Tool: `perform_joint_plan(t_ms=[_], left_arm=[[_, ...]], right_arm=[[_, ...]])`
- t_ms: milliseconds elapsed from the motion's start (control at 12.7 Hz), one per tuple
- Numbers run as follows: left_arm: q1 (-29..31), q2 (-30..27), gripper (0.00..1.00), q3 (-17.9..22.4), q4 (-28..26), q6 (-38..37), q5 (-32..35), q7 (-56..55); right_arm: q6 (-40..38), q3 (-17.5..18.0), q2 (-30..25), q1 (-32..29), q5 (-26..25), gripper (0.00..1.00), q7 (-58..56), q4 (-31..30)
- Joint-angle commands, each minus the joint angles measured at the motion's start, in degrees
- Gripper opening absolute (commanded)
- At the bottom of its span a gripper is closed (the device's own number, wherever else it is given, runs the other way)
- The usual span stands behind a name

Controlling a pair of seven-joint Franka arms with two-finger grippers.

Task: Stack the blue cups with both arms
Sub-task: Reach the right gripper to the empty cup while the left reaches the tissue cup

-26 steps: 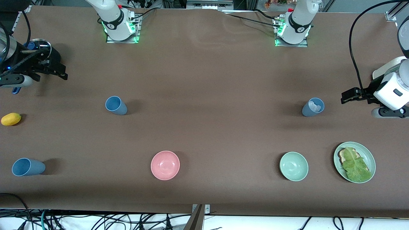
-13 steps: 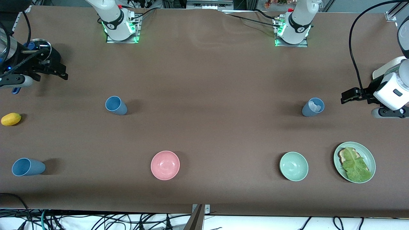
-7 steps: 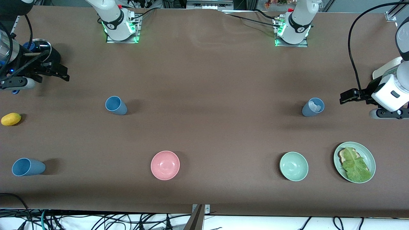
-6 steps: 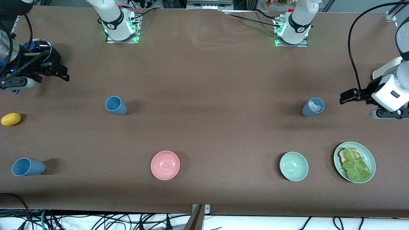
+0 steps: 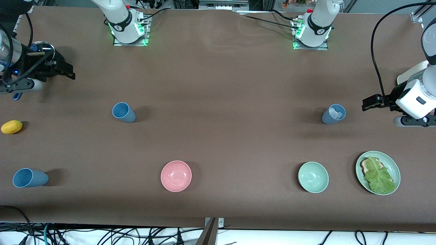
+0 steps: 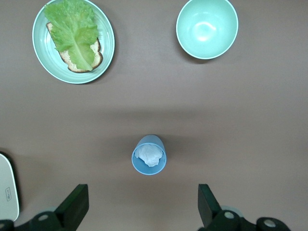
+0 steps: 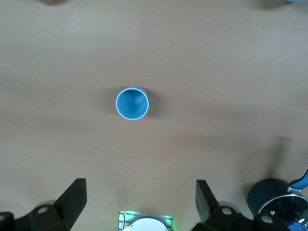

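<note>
Lowest in the front view, at the right arm's end of the surface [image 5: 221, 85], stands the nearest blue cup [image 5: 30, 178], in a row with the pink bowl [image 5: 176, 176], the pale green bowl [image 5: 313, 177] and a plate [image 5: 395, 170] of toast and lettuce. At mid-height of the frame are the middle blue cup [image 5: 123, 112] and, toward the left arm's end, the greyer blue cup [image 5: 333, 114], which holds a white wad [image 6: 149, 155].

The left end effector [image 5: 369, 102] hangs over bare surface just beside the greyer cup, its fingers [image 6: 74, 204] spread wide and holding nothing. The right end effector [image 5: 68, 75] is likewise spread and empty, over the surface in the upper part of the frame, well apart from the middle cup, which its wrist view shows centred between the fingers.

Nothing is stacked yet; the step in hand looks like each arm's approach. Each should centre its cup between the fingers, descend straight, and close on the wall below the rim. Because of the wad, the greyer cup looks the poorer receiver; it would better be nested into the other.
</note>
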Motion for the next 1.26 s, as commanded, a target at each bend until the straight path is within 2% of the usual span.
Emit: perform_joint_plan(t_ms=[0,474,789,1026,1184], left_arm=[[0.2,0.2,1.00,0.0,0.3,-0.3,-0.2,1.3],[0.2,0.3,1.00,0.0,0.3,-0.3,-0.2,1.3],[0.1,0.7,1.00,0.0,0.6,-0.3,-0.3,1.1],[-0.1,5.0,1.00,0.0,0.9,-0.3,-3.4,0.4],[-0.1,5.6,1.00,-0.1,-2.5,1.7,-6.1,0.3]], right_arm=[[-0.7,0.1,2.8,-0.1,0.8,1.00,-2.9,0.8],[11.9,0.3,10.3,0.1,0.6,1.00,-2.9,-4.8],[27.2,0.3,10.8,0.2,0.2,1.00,-2.9,-15.4],[36.0,0.3,10.8,0.2,0.3,1.00,-2.6,-23.6],[39.0,0.3,10.3,0.2,0.3,1.00,-2.3,-27.2]])
